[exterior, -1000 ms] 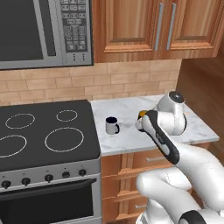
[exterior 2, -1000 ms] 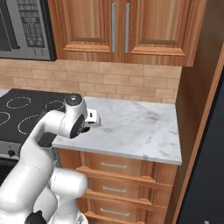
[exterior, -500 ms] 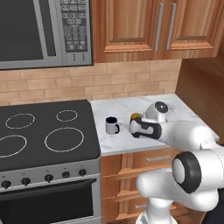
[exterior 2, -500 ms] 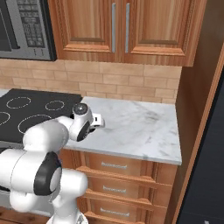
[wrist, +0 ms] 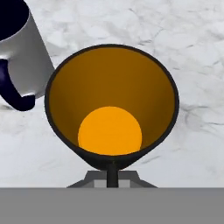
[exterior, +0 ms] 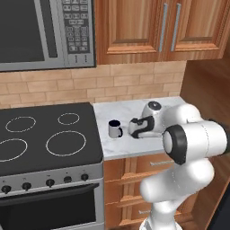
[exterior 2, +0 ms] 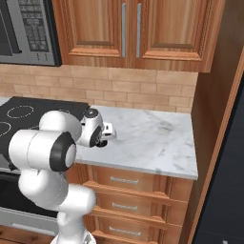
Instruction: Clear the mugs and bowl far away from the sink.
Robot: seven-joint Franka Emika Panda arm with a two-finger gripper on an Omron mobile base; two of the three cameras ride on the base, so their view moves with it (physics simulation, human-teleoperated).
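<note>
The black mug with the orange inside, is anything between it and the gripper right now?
Nothing visible. In the hand view the black mug is held by its handle between the fingers, its mouth facing the camera, with bare marble counter behind it. The white-grey mug stands off to its side.

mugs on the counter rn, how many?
2. White-grey mug stands on the marble counter beside the stovetop. Black mug with orange inside is right next to it, held by its handle in the gripper. Others may be hidden behind the arm.
</note>
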